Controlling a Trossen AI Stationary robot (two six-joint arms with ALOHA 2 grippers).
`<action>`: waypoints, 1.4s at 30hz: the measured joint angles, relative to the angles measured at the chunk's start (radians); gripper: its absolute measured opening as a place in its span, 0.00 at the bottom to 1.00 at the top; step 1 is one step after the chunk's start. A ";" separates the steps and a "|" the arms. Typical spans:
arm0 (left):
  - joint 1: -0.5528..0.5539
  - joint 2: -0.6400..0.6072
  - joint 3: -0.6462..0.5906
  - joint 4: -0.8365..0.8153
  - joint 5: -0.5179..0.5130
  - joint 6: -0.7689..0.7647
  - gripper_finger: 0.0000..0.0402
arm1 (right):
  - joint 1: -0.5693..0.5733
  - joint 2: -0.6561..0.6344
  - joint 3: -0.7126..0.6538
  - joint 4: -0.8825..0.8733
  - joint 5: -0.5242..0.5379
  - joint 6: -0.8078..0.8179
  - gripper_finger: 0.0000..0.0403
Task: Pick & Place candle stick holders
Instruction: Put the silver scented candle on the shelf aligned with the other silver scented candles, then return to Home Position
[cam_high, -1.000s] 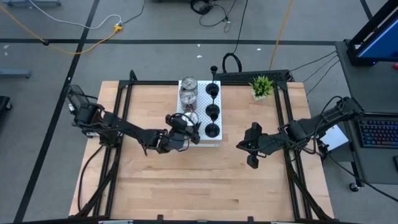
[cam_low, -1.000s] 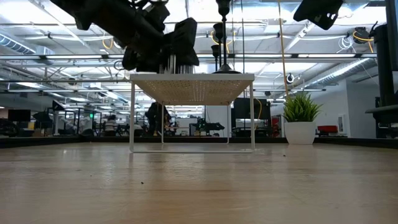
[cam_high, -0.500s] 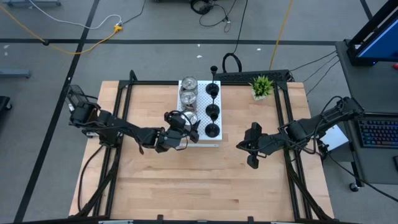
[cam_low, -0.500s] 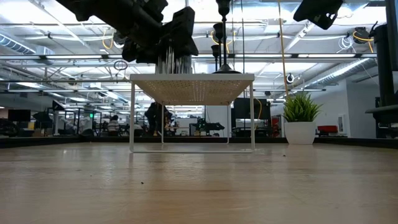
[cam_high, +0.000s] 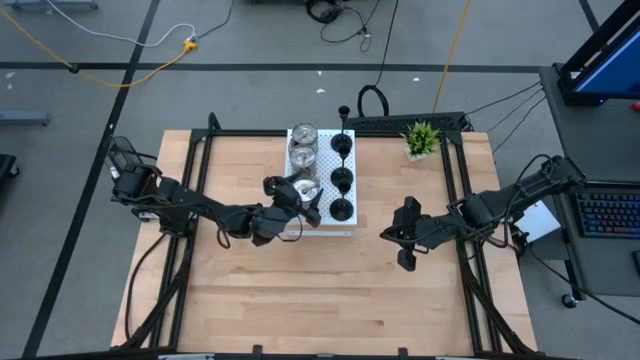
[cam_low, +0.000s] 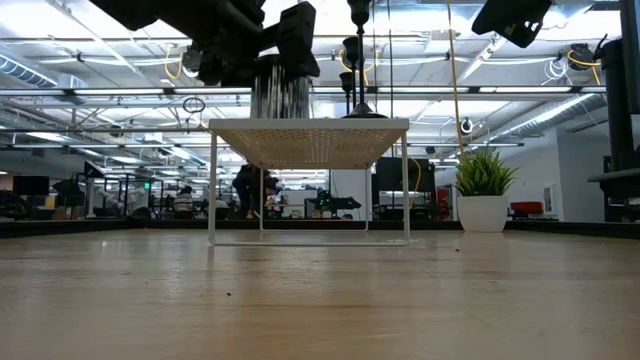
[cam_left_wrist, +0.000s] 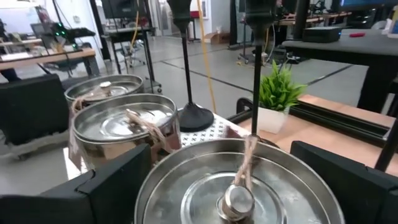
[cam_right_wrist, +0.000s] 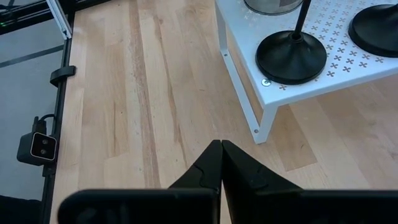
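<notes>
A white perforated board (cam_high: 330, 228) stands mid-table on thin legs. On it stand three black holders (cam_high: 342, 180) in the right column and three silver holders in the left column: two far ones (cam_high: 303, 145) and a near one (cam_high: 303, 190). My left gripper (cam_high: 297, 200) is open over the near silver holder (cam_left_wrist: 205, 180). Its fingers (cam_left_wrist: 118, 186) stand on either side of the holder's rim. That holder stands by its base on the board (cam_low: 280, 100). My right gripper (cam_right_wrist: 221, 146) is shut and empty, hovering right of the board (cam_high: 405, 240). My left gripper comes at the near silver holder nearly level from the table's left, one finger on each side of its rim (cam_left_wrist: 149, 186). I cannot tell whether the fingers touch the rim. The holder stands upright on the board.
A small green potted plant (cam_high: 421, 138) stands at the table's far right, right of the board. Bare wooden table lies near, left and right of the board. Black frame rails (cam_high: 465, 200) run along the table's sides.
My left gripper has gone up. The near silver holder has stayed standing on the board, and more of its wall shows below the gripper in the low view.
</notes>
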 joint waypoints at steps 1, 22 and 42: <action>0.000 0.000 0.000 0.006 -0.005 0.010 0.98 | 0.000 0.000 0.000 0.000 0.000 0.000 0.00; -0.080 -0.221 0.002 0.187 -0.134 0.439 0.98 | 0.000 0.000 0.000 0.009 0.003 -0.031 0.00; -0.275 -0.595 0.002 -0.740 -0.003 -0.252 0.98 | 0.001 -0.220 0.000 0.036 0.010 -0.221 0.00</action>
